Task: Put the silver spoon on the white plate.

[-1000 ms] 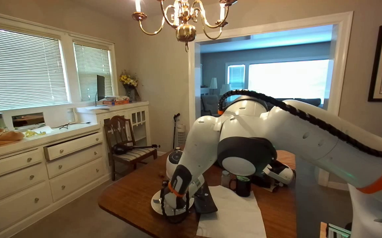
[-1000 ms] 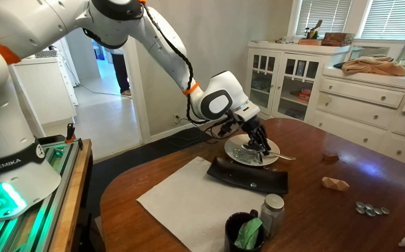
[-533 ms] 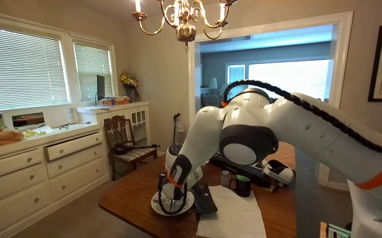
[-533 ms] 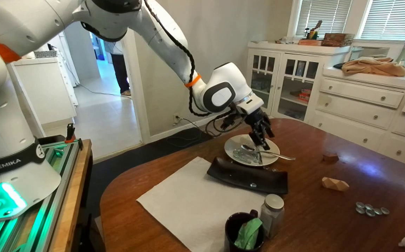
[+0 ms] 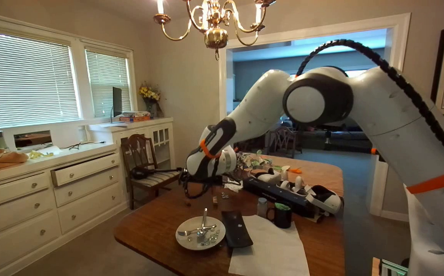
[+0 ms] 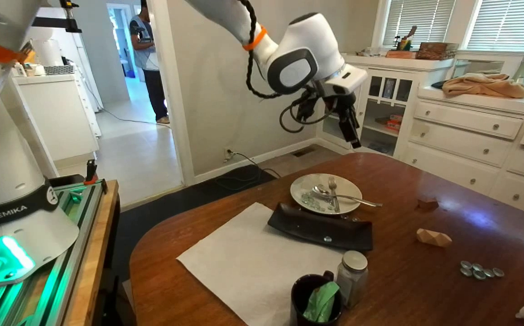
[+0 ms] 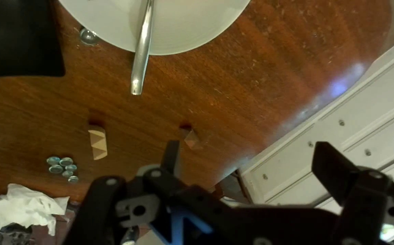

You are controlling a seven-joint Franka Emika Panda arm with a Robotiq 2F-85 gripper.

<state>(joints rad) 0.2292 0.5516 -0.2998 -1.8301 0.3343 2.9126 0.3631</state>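
The silver spoon [image 6: 357, 199] rests on the white plate [image 6: 301, 184], its bowl inside and its handle sticking out past the rim. A fork [image 6: 333, 184] and several clear glass beads share the plate. In the wrist view the spoon's handle [image 7: 143, 51] crosses the plate's edge [image 7: 197, 30]; its bowl is out of that picture. My gripper [image 7: 247, 143] stands open, its two fingers wide apart with nothing between them. Both exterior views show it raised above the table, well clear of the plate and spoon.
Beside the plate lies a dark flat case [image 6: 320, 230], partly over a white sheet [image 6: 257, 258]. A black mug [image 6: 300, 301] with something green inside and a lidded jar [image 6: 352, 278] stand close together. Wooden blocks [image 6: 434, 237] and glass beads [image 6: 478, 271] lie farther along the table.
The fingers were down at the spoon over the plate one second ago. They have spread apart and the arm has risen away, while the spoon has stayed in place on the plate.
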